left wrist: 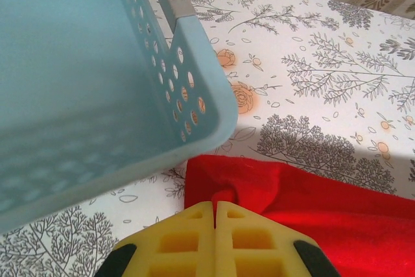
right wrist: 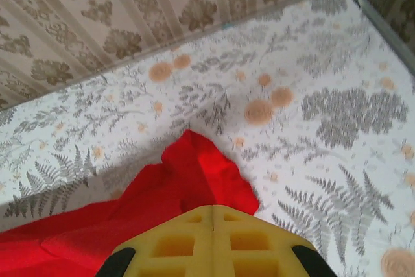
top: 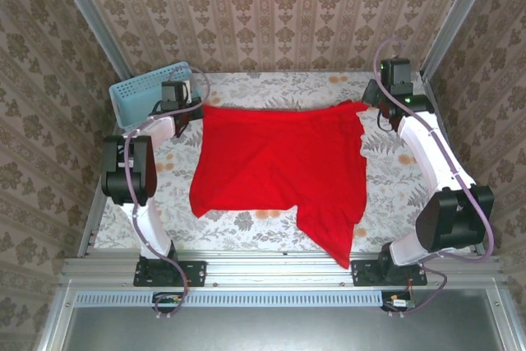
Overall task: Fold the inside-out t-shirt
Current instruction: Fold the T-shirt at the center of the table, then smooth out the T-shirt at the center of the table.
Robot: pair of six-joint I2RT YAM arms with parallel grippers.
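Bench (top: pixel 271 88) lies bare beyond the red t-shirt's (top: pixel 279 162) far edge. My left hand (left wrist: pixel 215 207) pinches one corner beside the blue basket (left wrist: pixel 194 43), right hand (right wrist: pixel 213 211) the other.

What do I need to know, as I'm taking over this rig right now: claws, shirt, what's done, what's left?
Left claw: shut on the t-shirt's far left corner, beside the blue basket.
Right claw: shut on its far right corner.
Shirt: spread over the table, far edge stretched between the claws, near right part trailing to the near edge.
Done: both corners gripped.
Left: the folding itself, it seems.
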